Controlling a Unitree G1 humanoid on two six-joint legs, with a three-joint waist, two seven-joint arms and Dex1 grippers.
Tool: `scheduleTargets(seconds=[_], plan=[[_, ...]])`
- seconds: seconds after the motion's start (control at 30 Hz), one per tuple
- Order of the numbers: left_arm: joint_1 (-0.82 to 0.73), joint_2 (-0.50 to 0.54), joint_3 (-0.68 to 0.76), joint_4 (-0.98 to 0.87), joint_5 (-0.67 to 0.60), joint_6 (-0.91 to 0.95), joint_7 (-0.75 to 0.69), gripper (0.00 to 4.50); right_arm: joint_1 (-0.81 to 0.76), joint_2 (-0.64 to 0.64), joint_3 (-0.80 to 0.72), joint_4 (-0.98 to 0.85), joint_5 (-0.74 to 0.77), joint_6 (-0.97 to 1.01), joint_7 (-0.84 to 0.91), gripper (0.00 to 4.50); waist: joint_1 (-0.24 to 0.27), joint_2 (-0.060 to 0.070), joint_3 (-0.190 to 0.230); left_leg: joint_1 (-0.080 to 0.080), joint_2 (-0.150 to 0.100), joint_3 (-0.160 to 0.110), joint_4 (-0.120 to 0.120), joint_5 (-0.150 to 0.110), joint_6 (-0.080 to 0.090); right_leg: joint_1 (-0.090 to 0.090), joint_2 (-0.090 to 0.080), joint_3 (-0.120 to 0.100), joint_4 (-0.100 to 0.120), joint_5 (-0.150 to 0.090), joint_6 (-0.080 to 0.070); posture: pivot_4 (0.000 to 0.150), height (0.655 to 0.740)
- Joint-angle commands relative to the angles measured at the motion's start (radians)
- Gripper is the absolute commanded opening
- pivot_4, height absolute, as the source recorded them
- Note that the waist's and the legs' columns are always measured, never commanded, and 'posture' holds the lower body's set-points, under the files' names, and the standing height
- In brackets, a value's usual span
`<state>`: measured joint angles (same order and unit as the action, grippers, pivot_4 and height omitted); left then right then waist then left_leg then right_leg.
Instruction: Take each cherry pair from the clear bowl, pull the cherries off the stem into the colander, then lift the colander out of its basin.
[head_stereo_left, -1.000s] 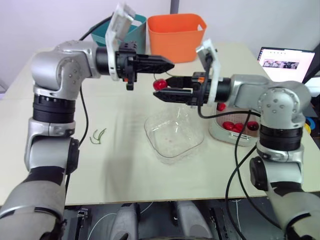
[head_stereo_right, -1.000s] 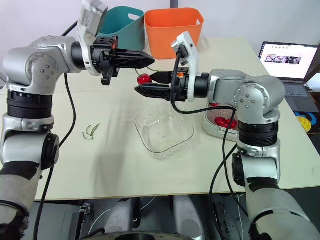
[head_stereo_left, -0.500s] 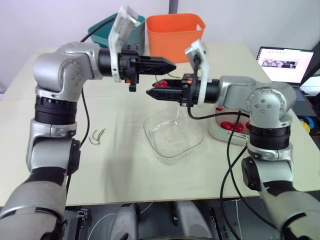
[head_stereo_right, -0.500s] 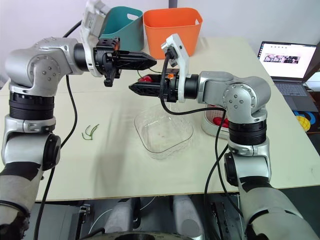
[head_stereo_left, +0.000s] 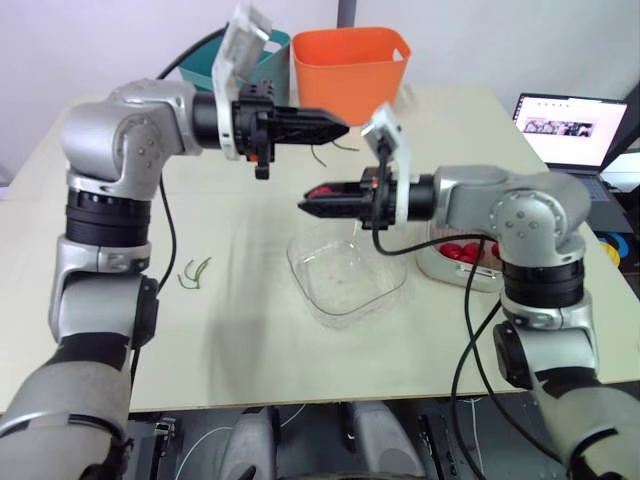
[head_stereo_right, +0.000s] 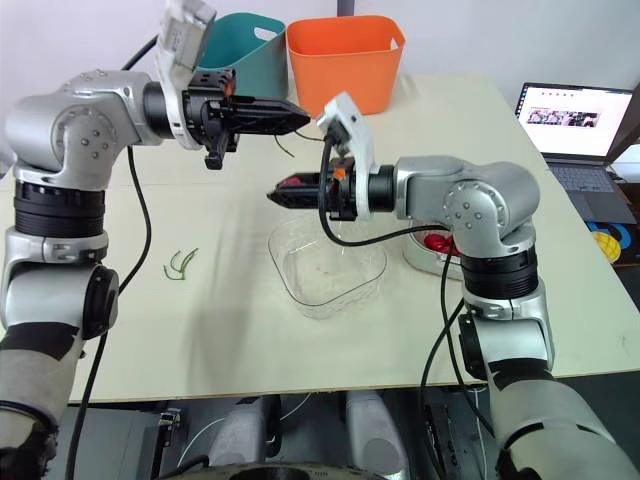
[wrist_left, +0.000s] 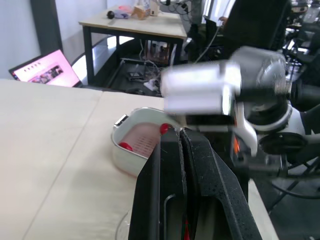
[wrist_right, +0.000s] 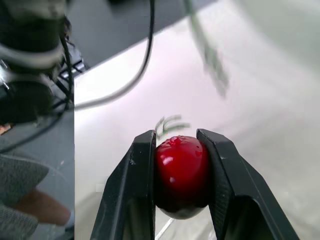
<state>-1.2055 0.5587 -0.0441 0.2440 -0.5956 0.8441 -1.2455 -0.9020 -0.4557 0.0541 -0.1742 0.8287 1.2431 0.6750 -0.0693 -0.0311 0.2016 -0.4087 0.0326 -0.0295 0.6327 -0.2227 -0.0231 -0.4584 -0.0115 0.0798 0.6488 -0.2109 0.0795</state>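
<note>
1. Right now your right gripper (head_stereo_left: 310, 204) pinches one red cherry (wrist_right: 181, 172) between its fingers, in the air over the far rim of the clear bowl (head_stereo_left: 330, 318).
2. Your left gripper (head_stereo_left: 338, 128) is closed tight on a green stem (head_stereo_left: 318, 157) that dangles under its tip.
3. Other cherries (head_stereo_left: 458, 251) lie in the colander (wrist_left: 142, 145), which sits in its basin (head_stereo_left: 432, 262) beside the bowl.

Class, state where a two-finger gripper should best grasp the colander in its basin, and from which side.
Likely the top rim of the colander, pinched from above: it sits nested in the basin, so its walls are covered, and cherries lie inside.
</note>
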Motion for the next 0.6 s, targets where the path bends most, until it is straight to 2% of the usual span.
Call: scheduleTargets(seconds=[0.03, 0.17, 0.3, 0.43, 0.53, 0.6], plan=[[-0.047, 0.010, 0.027, -0.005, -0.003, -0.015, -0.001, 0.00, 0.016, -0.007, -0.005, -0.060, 0.014, 0.013, -0.003, 0.98, 0.000, 0.000, 0.000, 0.000, 0.000, 0.000, 0.000, 0.000, 0.000, 0.000, 0.000, 0.000, 0.000, 0.000, 0.000, 0.150, 0.7400], [-0.027, 0.025, 0.007, -0.008, 0.015, -0.030, -0.007, 0.00, 0.026, -0.012, -0.024, -0.075, 0.018, 0.022, -0.011, 0.98, -0.001, 0.000, 0.000, 0.000, 0.000, 0.000, 0.000, 0.000, 0.000, 0.000, 0.000, 0.000, 0.000, 0.000, 0.000, 0.150, 0.7400], [0.020, 0.054, -0.015, 0.006, 0.069, -0.074, -0.002, 0.00, 0.019, -0.072, -0.088, -0.076, 0.018, 0.020, -0.008, 0.98, 0.000, 0.000, 0.000, 0.000, 0.000, 0.000, 0.000, 0.000, 0.000, 0.000, 0.000, 0.000, 0.000, 0.000, 0.000, 0.150, 0.7400], [0.073, 0.088, -0.026, 0.021, 0.128, -0.132, 0.007, 0.00, 0.046, -0.224, -0.137, -0.076, -0.019, -0.013, 0.028, 0.98, 0.002, 0.000, 0.000, 0.000, 0.000, 0.000, 0.000, 0.000, 0.000, 0.000, 0.000, 0.000, 0.000, 0.000, 0.000, 0.150, 0.7400], [0.109, 0.118, -0.033, 0.046, 0.183, -0.186, 0.013, 0.00, 0.098, -0.418, -0.149, 0.033, -0.133, -0.117, 0.090, 0.98, 0.011, 0.000, 0.000, -0.001, 0.000, 0.000, 0.000, 0.000, 0.000, 0.000, 0.000, 0.000, -0.002, -0.001, 0.000, 0.150, 0.7400], [0.124, 0.128, -0.039, 0.060, 0.210, -0.221, 0.014, 0.00, 0.127, -0.494, -0.129, 0.090, -0.192, -0.181, 0.119, 0.98, 0.012, 0.000, 0.000, -0.001, 0.000, 0.001, 0.000, 0.000, 0.000, 0.000, -0.001, 0.000, -0.003, -0.002, 0.001, 0.150, 0.7400]])
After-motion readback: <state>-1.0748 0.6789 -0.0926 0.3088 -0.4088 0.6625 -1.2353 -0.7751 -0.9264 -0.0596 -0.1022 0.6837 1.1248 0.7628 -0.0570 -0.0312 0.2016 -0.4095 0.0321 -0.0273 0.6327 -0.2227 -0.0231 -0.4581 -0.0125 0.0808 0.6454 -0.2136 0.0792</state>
